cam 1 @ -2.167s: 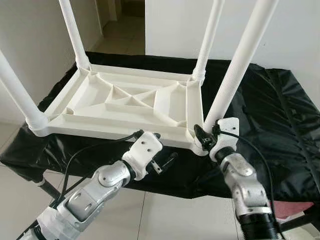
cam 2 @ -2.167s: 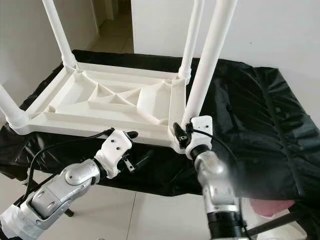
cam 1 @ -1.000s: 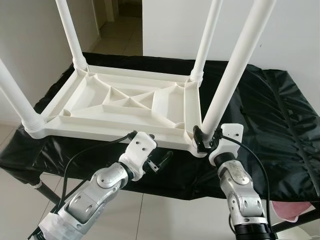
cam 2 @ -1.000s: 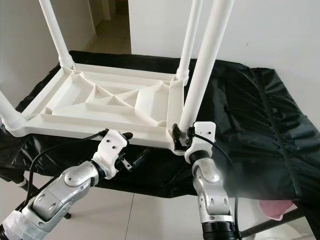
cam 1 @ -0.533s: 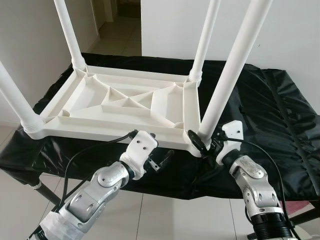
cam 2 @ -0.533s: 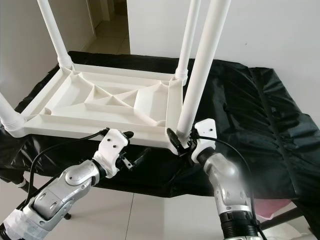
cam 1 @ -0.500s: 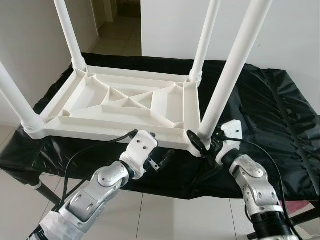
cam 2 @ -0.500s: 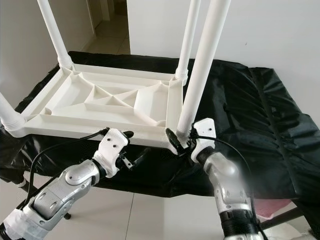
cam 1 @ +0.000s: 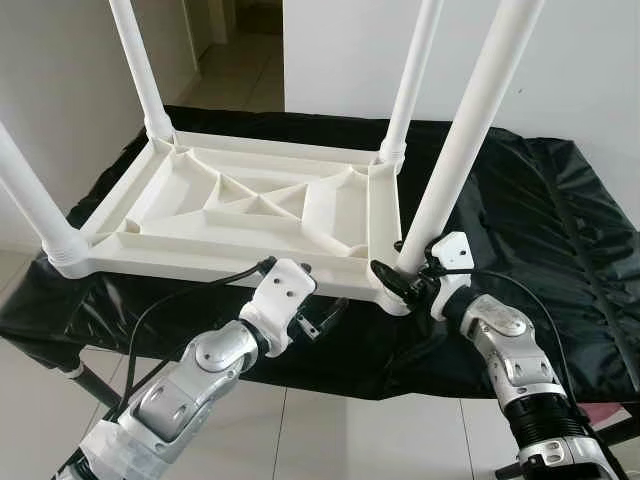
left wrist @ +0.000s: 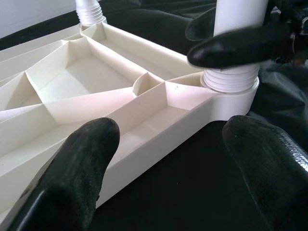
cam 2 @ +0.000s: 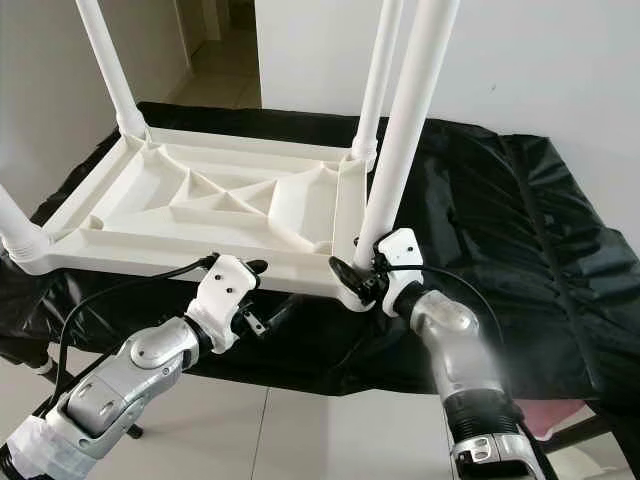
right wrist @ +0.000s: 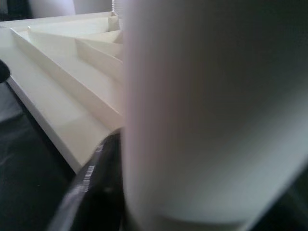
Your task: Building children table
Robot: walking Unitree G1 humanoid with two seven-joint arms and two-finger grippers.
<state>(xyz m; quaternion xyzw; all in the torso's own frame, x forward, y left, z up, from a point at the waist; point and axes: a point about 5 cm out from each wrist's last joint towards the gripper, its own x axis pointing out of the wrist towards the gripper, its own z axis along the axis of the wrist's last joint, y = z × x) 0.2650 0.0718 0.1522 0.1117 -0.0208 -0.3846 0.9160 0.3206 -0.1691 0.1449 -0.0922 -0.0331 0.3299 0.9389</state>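
Observation:
A white plastic children's table (cam 1: 240, 210) lies upside down on a black cloth, its ribbed underside facing up. Four white legs stand upright in its corner sockets. My right gripper (cam 1: 398, 281) is open around the near right leg (cam 1: 468, 135), just above its threaded base; that leg (right wrist: 207, 110) is close up in the right wrist view, with one black finger (right wrist: 91, 192) beside it. My left gripper (cam 1: 325, 318) hovers open just in front of the tabletop's near rim. Its two fingers (left wrist: 72, 168) are spread wide, with nothing between them.
The black cloth (cam 1: 540, 210) covers a low stand and hangs over its near edge. Tiled floor (cam 1: 330, 440) lies below me. A pink object (cam 2: 540, 420) sits low at the right. White walls and a doorway stand behind the far legs (cam 1: 135, 60).
My right forearm has swung out to the right and the wrist has turned around the near right leg, with its fingers open. The left arm has barely moved.

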